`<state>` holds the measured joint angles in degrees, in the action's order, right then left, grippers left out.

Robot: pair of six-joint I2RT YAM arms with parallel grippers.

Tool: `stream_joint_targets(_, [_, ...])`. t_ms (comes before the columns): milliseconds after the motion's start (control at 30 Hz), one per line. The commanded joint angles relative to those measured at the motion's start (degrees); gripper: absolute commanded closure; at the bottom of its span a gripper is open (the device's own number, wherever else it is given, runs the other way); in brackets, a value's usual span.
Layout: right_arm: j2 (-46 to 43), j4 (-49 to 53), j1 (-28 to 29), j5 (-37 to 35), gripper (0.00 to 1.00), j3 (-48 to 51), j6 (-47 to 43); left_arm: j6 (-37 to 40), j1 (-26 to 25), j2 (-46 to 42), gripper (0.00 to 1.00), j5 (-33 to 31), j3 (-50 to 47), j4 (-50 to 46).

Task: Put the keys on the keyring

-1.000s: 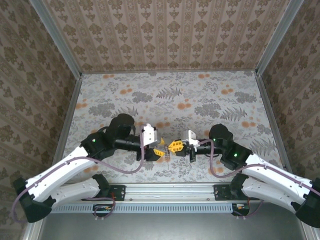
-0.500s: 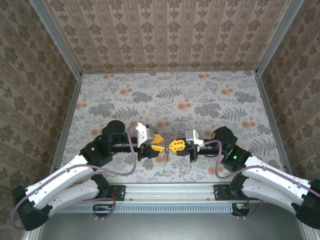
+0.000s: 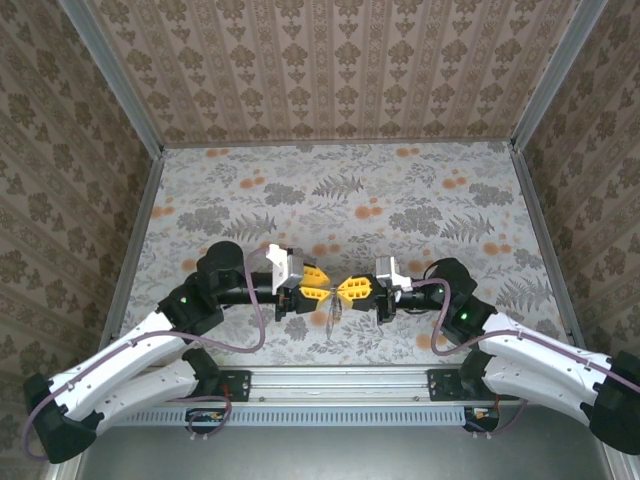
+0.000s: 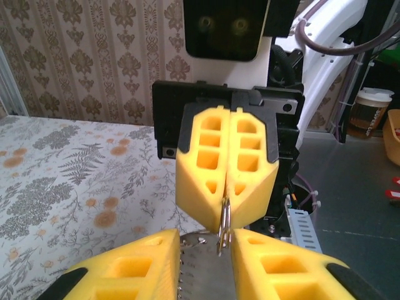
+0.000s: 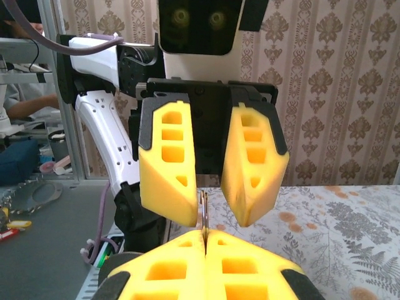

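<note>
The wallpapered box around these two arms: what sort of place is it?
Probably a test booth in a robotics lab: aluminium posts hold wallpapered panels around a floral tabletop, and a takeaway cup sits beyond it.

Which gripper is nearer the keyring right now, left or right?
Right. The right gripper is shut on the keyring, pinching its edge between closed jaws. The left gripper faces it, jaws apart on either side of the ring's free end, not visibly touching.
</note>
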<state>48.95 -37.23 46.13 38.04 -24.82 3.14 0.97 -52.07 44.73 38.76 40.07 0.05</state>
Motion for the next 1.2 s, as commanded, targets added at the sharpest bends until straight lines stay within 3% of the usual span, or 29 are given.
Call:
stream_joint_targets(0, [-0.2, -5.2, 0.0, -0.7, 1.0, 0.7, 1.9, -1.0, -0.2, -0.9, 0.73, 1.7, 0.2, 2.5])
stream_joint_targets(300, [0.1, -7.0, 0.1, -0.8, 1.0, 1.1, 2.7, 0.6, -0.6, 1.2, 0.89, 1.3, 1.2, 0.1])
stream_joint_targets(367, [0.2, -6.4, 0.0, -0.6, 1.0, 0.7, 2.7, 1.1, -0.5, 1.3, 0.98, 1.4, 1.7, -0.5])
stream_joint_targets(533, [-0.3, 2.5, 0.2, -1.7, 1.0, -1.5, -0.1, 3.2, -0.4, 0.9, 1.0, 1.0, 4.2, -4.1])
stream_joint_targets(667, [-3.7, 16.7, 0.2, -5.7, 0.64, -4.3, -5.8, 7.3, -0.5, 1.9, 1.0, 0.3, 8.3, -12.7])
stream_joint_targets(767, [-7.0, 27.1, 0.2, -10.2, 0.54, -6.4, -10.0, 11.6, -0.7, 4.1, 1.0, -1.3, 12.5, -21.4])
stream_joint_targets(933, [-9.3, 37.4, 0.4, -13.3, 0.56, -9.1, -13.3, 17.6, -1.6, 8.7, 1.0, -5.6, 18.7, -32.7])
stream_joint_targets(1167, [-8.2, 37.3, 1.7, -10.9, 0.59, -9.6, -14.3, 20.2, -2.9, 11.7, 1.0, -7.4, 21.3, -36.5])
